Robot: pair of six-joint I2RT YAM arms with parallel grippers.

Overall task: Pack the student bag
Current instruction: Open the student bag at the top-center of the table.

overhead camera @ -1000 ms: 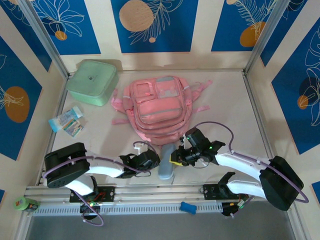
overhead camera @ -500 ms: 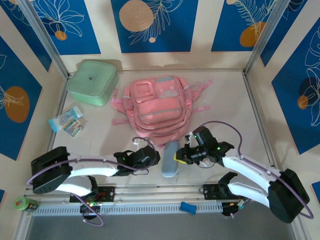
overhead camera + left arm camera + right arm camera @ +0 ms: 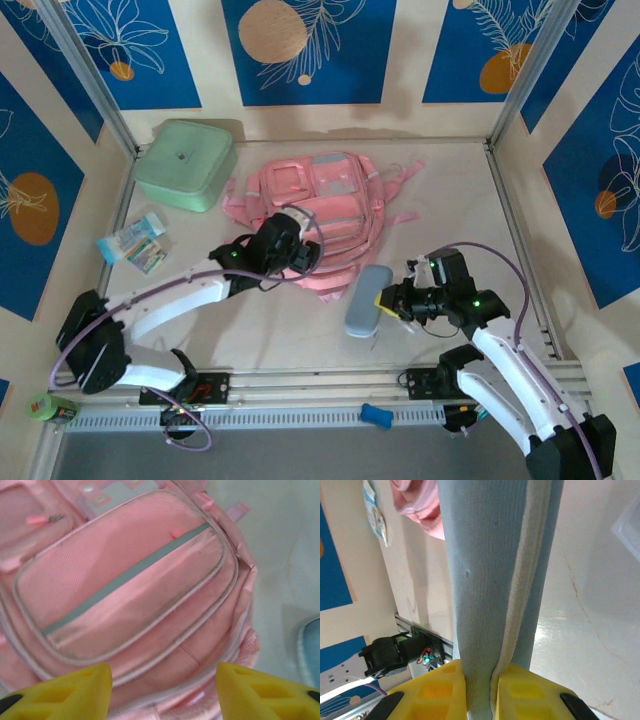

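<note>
The bag [image 3: 315, 215] lies flat in the middle of the table [image 3: 450, 200] and looks zipped shut. The left jaws hang over its near end, apart and empty. The right jaws pinch the case [image 3: 368, 300] near the bag. The case, green box [image 3: 185, 163] and packets [image 3: 135, 242] are all outside, so packing looks hardly started.

the box [image 3: 185, 163] sits left of the student bag [image 3: 340, 195]; the case [image 3: 368, 300] lies before it.
</note>
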